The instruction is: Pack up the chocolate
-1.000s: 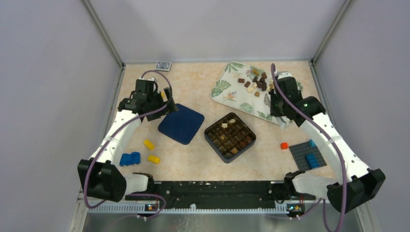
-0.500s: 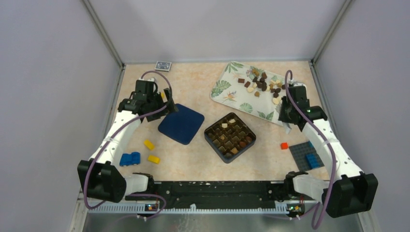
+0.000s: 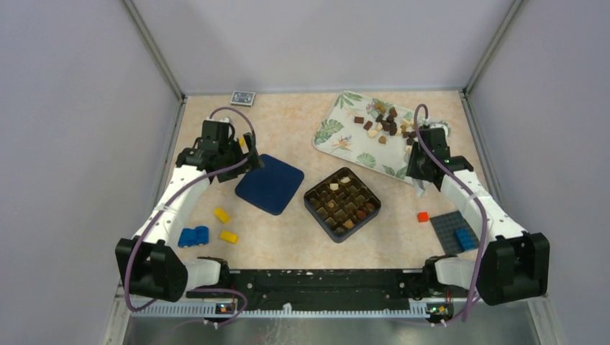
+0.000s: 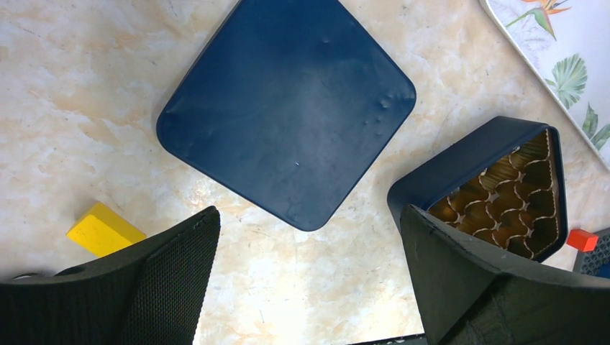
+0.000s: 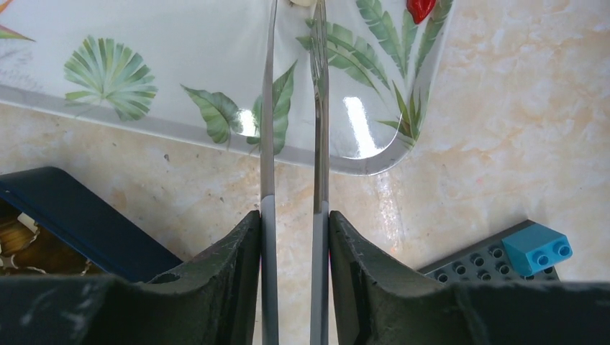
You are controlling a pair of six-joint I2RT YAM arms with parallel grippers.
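Okay, quick rundown of where this sits:

Chocolate: most of it is a loose pile [image 3: 388,122] at the far right of the leaf-print tray [image 3: 338,133]. A few pieces already sit in the far cells of the dark box [image 3: 311,205] mid-table.

Right gripper [image 5: 295,223]: over the tray's near edge, fingers clamped on thin metal tweezers [image 5: 267,108] whose blades stand slightly apart. A cream piece [image 5: 302,3] shows right at the tips, but it's cut off by the frame, so I can't tell if it's pinched.

Left gripper [image 4: 309,212]: jaws spread wide with nothing in them, hanging over the navy lid [image 3: 270,183] that lies beside the box.

What could go wrong: these candies are tiny, so I'd guess narrow blades can squirt one sideways or drop it on the way to the box. Tips dragging through the pile could push pieces over the tray rim. A sloppy release could land a piece on a divider instead of inside a cell.

Clutter: toy bricks [image 3: 193,236] and a grey baseplate [image 3: 447,226] lie near the arms. They're not part of this.

Writing: nothing readable anywhere. The small patterned card box [image 3: 243,97] at the far edge is too small to make out.
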